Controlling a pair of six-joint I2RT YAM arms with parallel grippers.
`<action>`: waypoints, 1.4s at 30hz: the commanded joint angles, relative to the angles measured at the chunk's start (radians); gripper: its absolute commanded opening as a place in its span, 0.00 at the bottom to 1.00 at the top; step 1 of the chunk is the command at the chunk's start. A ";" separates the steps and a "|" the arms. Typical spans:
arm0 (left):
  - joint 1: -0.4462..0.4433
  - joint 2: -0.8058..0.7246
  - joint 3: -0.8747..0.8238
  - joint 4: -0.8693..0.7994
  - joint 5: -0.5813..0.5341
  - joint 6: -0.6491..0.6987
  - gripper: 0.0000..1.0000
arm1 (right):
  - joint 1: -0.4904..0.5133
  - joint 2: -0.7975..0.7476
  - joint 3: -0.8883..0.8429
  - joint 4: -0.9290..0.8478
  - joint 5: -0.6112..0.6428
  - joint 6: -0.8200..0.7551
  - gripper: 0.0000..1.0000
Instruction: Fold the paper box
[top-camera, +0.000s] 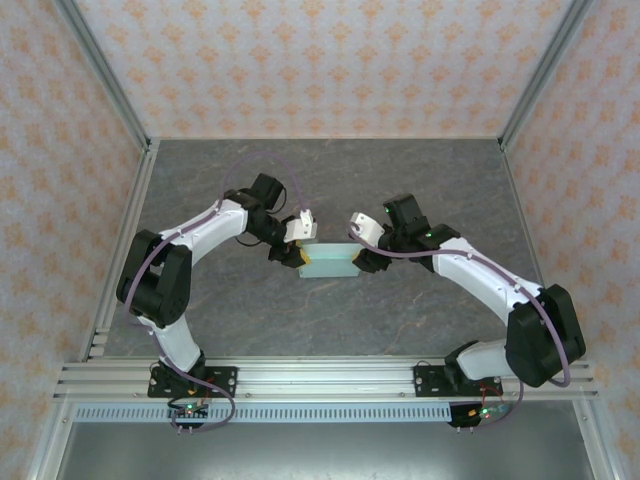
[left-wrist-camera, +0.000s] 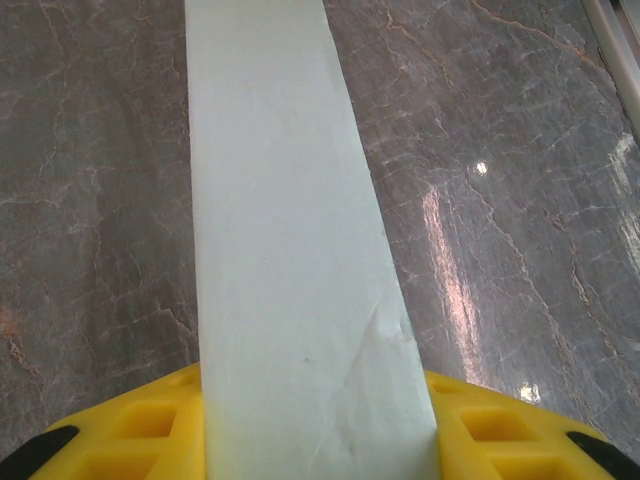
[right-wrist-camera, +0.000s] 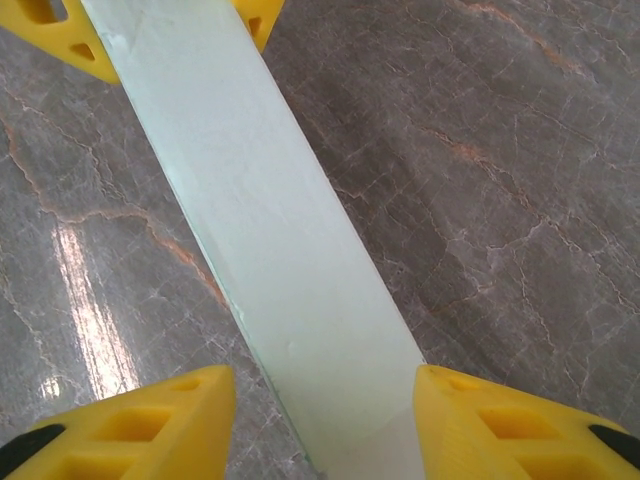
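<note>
The paper box (top-camera: 328, 262) is a pale mint-green flat rectangular box held up above mid-table between my two grippers. My left gripper (top-camera: 293, 255) is shut on its left end. In the left wrist view the box (left-wrist-camera: 290, 250) runs away from the camera, and the yellow fingers (left-wrist-camera: 150, 430) of the left gripper (left-wrist-camera: 312, 378) press flush against both long sides. My right gripper (top-camera: 362, 262) is open and straddles the right end. In the right wrist view the box (right-wrist-camera: 270, 220) passes between the jaws of the right gripper (right-wrist-camera: 322, 375): its right finger (right-wrist-camera: 470, 410) touches the edge, and its left finger stands apart.
The table (top-camera: 420, 170) is dark grey marbled stone, with patterned walls and aluminium posts on three sides. An aluminium rail (top-camera: 320, 375) at the near edge carries both arm bases. My left gripper's yellow fingertips (right-wrist-camera: 60, 40) show at the box's far end.
</note>
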 joint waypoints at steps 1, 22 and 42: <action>0.004 0.015 0.027 -0.030 0.012 0.029 0.36 | 0.005 0.002 0.016 -0.010 0.022 -0.019 0.50; -0.005 0.021 0.033 -0.045 0.001 0.055 0.36 | 0.005 0.013 0.043 0.049 0.106 -0.009 0.36; -0.009 0.027 0.042 -0.053 -0.008 0.057 0.36 | 0.005 0.005 0.065 0.030 0.159 -0.005 0.29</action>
